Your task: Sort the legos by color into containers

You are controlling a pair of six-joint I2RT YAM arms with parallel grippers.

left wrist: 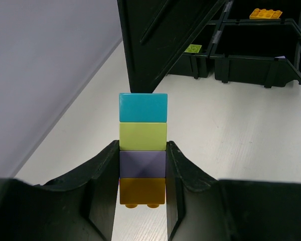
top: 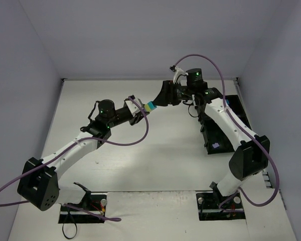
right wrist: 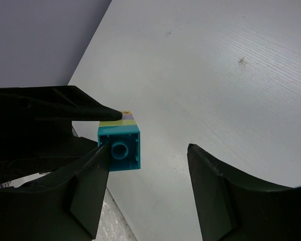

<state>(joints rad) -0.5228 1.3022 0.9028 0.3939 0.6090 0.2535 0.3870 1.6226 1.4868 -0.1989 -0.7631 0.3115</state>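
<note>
The left gripper [left wrist: 142,151] was clamped shut on a stack [left wrist: 143,135] of four bricks, its fingers pinching the lavender one. The right gripper [right wrist: 149,149] had its jaws partly open near the stack's free end. One finger was in front of the cyan brick's open end and the other stood apart from it.

To my eye the job was to pull that cyan brick off. The right fingers should close squarely on the cyan alone, clear of the lime brick [left wrist: 143,136] behind it. A tilt to peel it off looked safer than a straight tug, which might drag the whole stack out of the left grip.

The stack ran cyan, lime, lavender, orange [left wrist: 142,191] from tip to base, each a small glossy square block, with the cyan's hollow underside facing the right wrist. It hung in the air over the tabletop [top: 155,160], nearer the far edge than the near one. The black tray [top: 206,143] lay along the right edge, with a few bricks in its compartments.
</note>
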